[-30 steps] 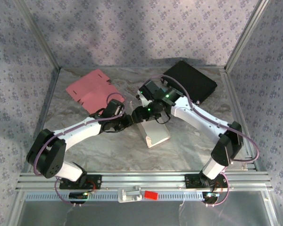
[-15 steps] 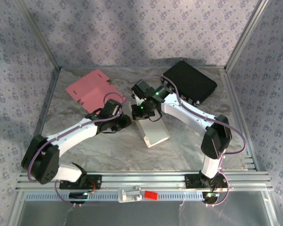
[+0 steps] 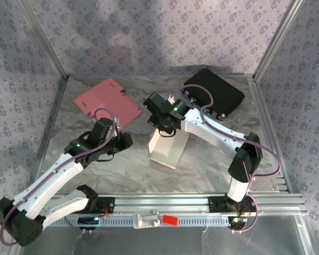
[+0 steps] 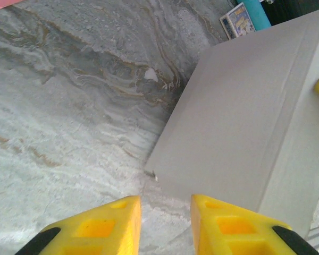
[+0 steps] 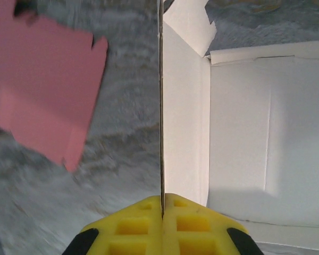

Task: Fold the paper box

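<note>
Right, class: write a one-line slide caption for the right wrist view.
Right claw shut on a wall of the open white paper box, pink sheet lying alongside.

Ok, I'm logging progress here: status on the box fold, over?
Right gripper shut on a wall of the white box. Left gripper open, beside it, not touching. Box part-formed, top open. Pink sheet, black case clear of it.

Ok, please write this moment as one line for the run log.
right pincer: shut on white box wall | left pincer: open, empty, apart from box | pink sheet: flat, far left | box top: open
</note>
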